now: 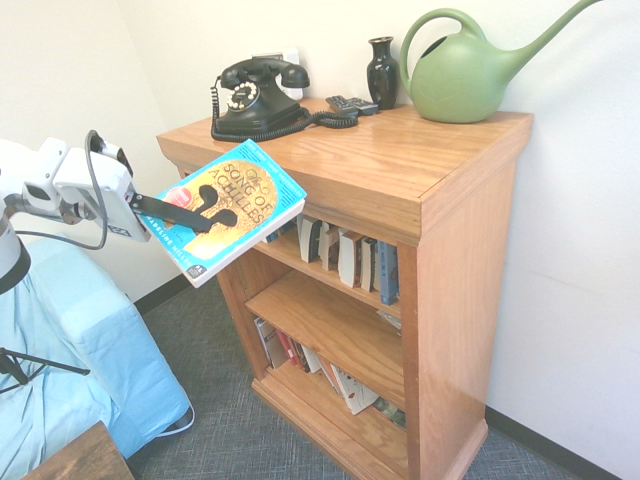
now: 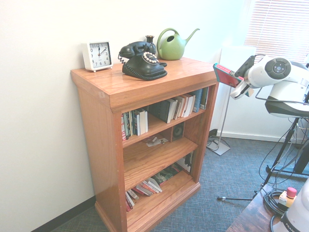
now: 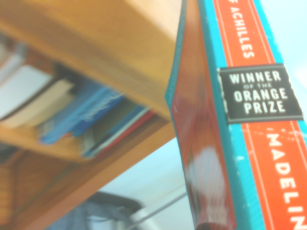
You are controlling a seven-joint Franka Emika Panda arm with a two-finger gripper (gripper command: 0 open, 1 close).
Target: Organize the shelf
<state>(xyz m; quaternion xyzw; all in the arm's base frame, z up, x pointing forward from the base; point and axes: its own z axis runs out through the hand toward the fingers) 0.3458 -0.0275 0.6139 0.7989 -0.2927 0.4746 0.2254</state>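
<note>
We hold a teal paperback [image 1: 232, 210] pinched flat in our hand [image 1: 185, 213], just off the front corner of the oak shelf [image 1: 400, 190], level with its top tier. The book looks light, somewhat bendy and glossy-covered, best gripped near the spine; the heavy shelf stands against the wall.

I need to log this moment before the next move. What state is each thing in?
tool: shut on the book, held out in front of the shelf.
book: closed, tilted, in the air, off the shelf.
shelf: upright; top tier's books standing, bottom tier's leaning.
telephone: handset on its cradle.
watering can: upright on top.
</note>
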